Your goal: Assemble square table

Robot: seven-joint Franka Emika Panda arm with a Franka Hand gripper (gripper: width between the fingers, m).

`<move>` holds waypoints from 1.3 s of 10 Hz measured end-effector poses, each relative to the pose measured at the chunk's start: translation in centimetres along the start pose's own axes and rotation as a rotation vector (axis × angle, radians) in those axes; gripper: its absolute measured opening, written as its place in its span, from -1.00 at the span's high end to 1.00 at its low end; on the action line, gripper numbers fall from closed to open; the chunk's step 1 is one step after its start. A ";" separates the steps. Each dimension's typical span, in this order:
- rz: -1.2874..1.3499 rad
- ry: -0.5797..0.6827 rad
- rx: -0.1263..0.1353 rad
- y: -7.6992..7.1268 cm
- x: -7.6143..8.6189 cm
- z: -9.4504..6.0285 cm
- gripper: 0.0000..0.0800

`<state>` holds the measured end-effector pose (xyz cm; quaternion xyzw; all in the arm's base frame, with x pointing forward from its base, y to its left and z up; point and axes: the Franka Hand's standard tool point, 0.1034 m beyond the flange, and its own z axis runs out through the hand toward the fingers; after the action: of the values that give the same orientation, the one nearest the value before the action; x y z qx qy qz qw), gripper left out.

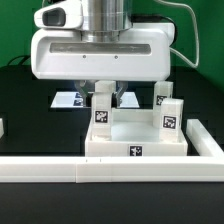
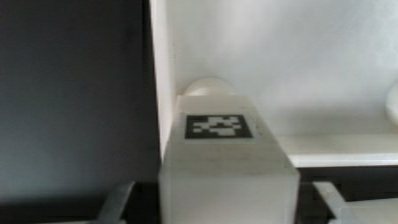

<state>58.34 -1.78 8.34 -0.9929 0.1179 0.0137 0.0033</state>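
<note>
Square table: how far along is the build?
Done: the tabletop sits against the white rail. In hand: the gripper is shut on one leg, held upright over the tabletop. Left: seating that leg. Two seated legs visible, at the exterior view's right.

It looked like a robotics lab — a black table [image 1: 20,120] with a white border rail [image 1: 60,168], and printed tags on the marker board [image 1: 68,99].
</note>
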 end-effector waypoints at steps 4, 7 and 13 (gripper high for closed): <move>0.351 0.010 0.014 -0.5 0.0 0.1 0.27; 0.625 0.028 0.039 -0.9 0.1 0.1 0.27; 1.070 0.015 0.057 -2.1 -0.1 0.2 0.26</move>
<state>58.69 0.31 8.12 -0.7937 0.6079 0.0032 0.0220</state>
